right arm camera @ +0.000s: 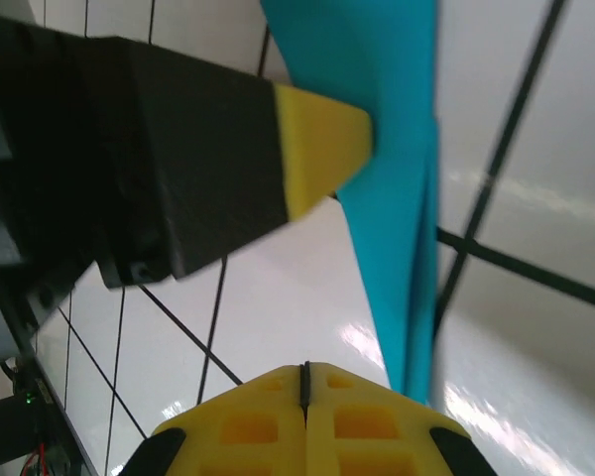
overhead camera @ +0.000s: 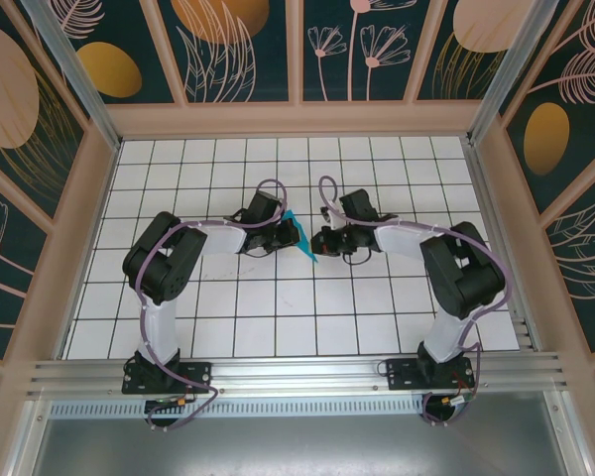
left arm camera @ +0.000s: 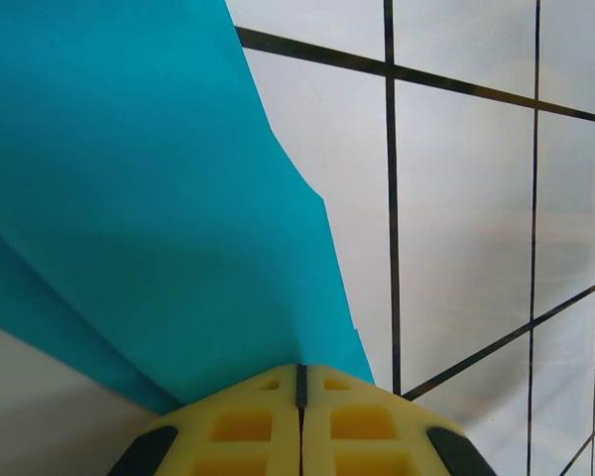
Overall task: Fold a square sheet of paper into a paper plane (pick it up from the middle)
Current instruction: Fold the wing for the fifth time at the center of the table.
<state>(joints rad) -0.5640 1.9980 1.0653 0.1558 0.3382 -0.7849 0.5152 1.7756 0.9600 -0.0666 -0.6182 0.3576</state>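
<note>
The teal-blue sheet of paper (overhead camera: pixel 300 236) is folded into a narrow, pointed shape with creased layers and hangs edge-up above the middle of the table. My left gripper (left arm camera: pixel 300 372) is shut on its lower edge, and the paper (left arm camera: pixel 149 198) fans out up and to the left. In the top view the left gripper (overhead camera: pixel 289 236) meets the paper from the left. My right gripper (right arm camera: pixel 304 369) is shut with nothing between its fingers. The paper (right arm camera: pixel 402 178) tapers to a point just right of its fingertips. In the top view the right gripper (overhead camera: pixel 322 241) sits close on the paper's right.
The white gridded table (overhead camera: pixel 278 317) is boxed in by patterned walls (overhead camera: pixel 69 198) at the left, back and right. An aluminium rail (overhead camera: pixel 297 372) runs along the near edge by the arm bases. The left gripper's yellow fingertip (right arm camera: pixel 322 149) and black body reach in across the right wrist view.
</note>
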